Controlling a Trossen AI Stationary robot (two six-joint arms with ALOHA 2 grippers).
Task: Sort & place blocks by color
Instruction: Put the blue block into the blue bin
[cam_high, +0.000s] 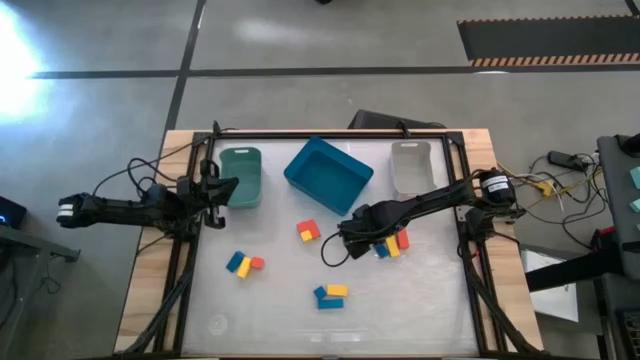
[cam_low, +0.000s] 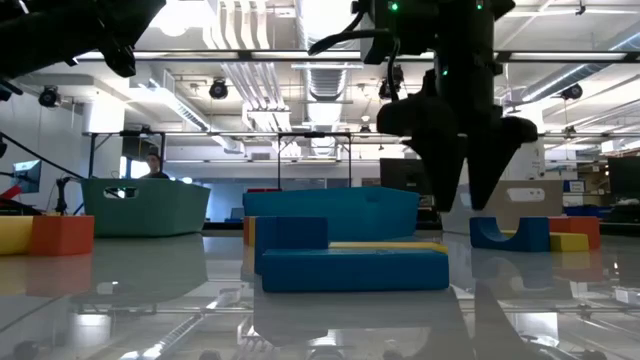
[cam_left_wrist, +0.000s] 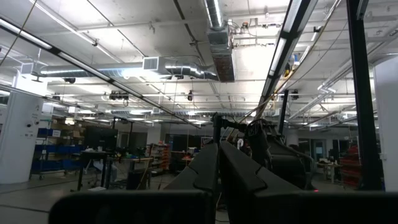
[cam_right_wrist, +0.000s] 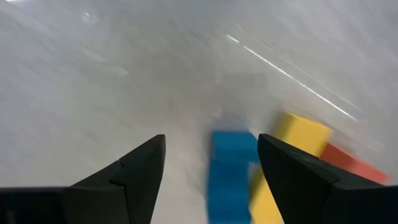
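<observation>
Blocks lying in four small clusters on the white table top (cam_high: 290, 300), all below the three bins in the high view. Red and yellow pair (cam_high: 308, 231) near the middle, directly at 6 o'clock from the blue bin (cam_high: 328, 175). Blue, yellow and red trio (cam_high: 243, 264) toward 8 o'clock from that pair, strung out with its long axis running roughly 9 to 3 o'clock. Blue bar with yellow bar (cam_high: 330, 295) at 6 o'clock from the centre pair, long axes close to 9–3 o'clock; in the low view the same blue bar (cam_low: 355, 268) lies flat and broadside, a yellow bar (cam_low: 385, 245) just behind it. Fourth cluster of blue, yellow and red blocks (cam_high: 392, 244) at 3 o'clock from the centre pair, partly under the right arm. Right gripper (cam_high: 347, 238) hovering just at 9 o'clock of that cluster, fingers spread wide and gripping nothing; in the right wrist view a blue block (cam_right_wrist: 231, 167) shows between the fingertips (cam_right_wrist: 147, 163), a yellow block (cam_right_wrist: 301, 134) and a red block (cam_right_wrist: 349, 163) touching beside it. Left gripper (cam_high: 222, 188) parked at the table's left edge, beside the green bin (cam_high: 241, 177); fingers pressed together in the left wrist view, nothing held. Grey bin (cam_high: 410, 165) at 3 o'clock from the blue one.
</observation>
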